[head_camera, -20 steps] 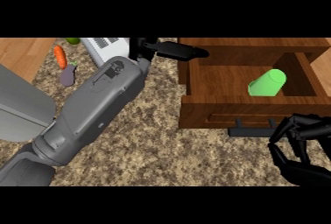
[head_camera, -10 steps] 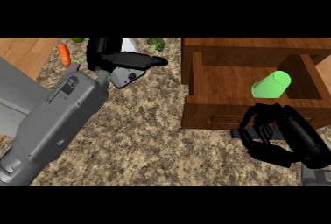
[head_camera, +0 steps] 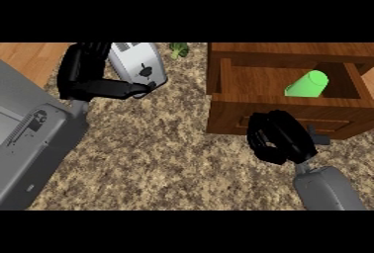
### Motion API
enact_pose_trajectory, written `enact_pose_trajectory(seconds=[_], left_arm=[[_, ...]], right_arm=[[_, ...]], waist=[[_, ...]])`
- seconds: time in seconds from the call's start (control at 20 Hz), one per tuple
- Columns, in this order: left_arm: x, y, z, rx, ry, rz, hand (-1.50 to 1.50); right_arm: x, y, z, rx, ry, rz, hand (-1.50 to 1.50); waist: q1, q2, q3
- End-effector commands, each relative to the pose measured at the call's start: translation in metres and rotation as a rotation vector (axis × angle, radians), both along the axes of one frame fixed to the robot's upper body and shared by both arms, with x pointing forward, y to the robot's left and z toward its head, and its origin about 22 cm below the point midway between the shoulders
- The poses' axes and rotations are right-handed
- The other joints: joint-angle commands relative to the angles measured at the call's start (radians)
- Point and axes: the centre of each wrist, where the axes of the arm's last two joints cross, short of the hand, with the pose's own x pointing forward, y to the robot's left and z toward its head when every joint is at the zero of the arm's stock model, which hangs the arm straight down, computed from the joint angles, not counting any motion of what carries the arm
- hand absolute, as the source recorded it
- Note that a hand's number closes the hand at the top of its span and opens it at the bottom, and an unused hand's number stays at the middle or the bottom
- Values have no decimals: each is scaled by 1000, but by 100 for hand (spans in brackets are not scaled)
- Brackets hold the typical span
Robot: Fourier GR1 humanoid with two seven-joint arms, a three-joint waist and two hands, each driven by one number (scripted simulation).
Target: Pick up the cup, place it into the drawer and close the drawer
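Observation:
A green cup lies on its side inside the open wooden drawer at the upper right. My right hand rests against the drawer's front panel, fingers curled, covering most of the dark handle. Whether the fingers hold the handle is hidden. Over at the upper left, my left hand hangs above the counter beside the toaster, fingers relaxed and holding nothing.
A silver toaster stands at the back, just right of my left hand. A green vegetable lies to the right of it. My grey left forearm fills the left side. The speckled counter stretches in front of the drawer.
My right hand has come up from the lower right onto the drawer's front. My left hand has drawn back leftward, away from the drawer, to the toaster. The cup has stayed in the drawer.

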Motion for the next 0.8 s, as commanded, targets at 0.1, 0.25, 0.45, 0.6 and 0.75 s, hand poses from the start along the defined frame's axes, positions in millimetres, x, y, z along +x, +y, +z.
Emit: enact_pose_trajectory(seconds=[0.1,0.25,0.45,0.6,0.75], left_arm=[[-26,29,-25,-13,8,20,-150],[-31,59,-2,11,-1,45,-150],[-36,70,-16,3,-11,36,-150],[-35,69,-18,-13,-6,9,-150],[-47,78,-27,-19,-8,7,-150]], right_arm=[[42,17,-44,-91,-11,-5,150],[68,3,-37,-70,9,-17,150],[106,17,-22,-41,44,-21,150],[107,-14,-43,-58,53,-48,150],[121,-26,-28,-36,86,-76,150]], waist=[[-8,4,1],[-15,3,1],[-4,8,1],[5,15,2],[31,21,2]])
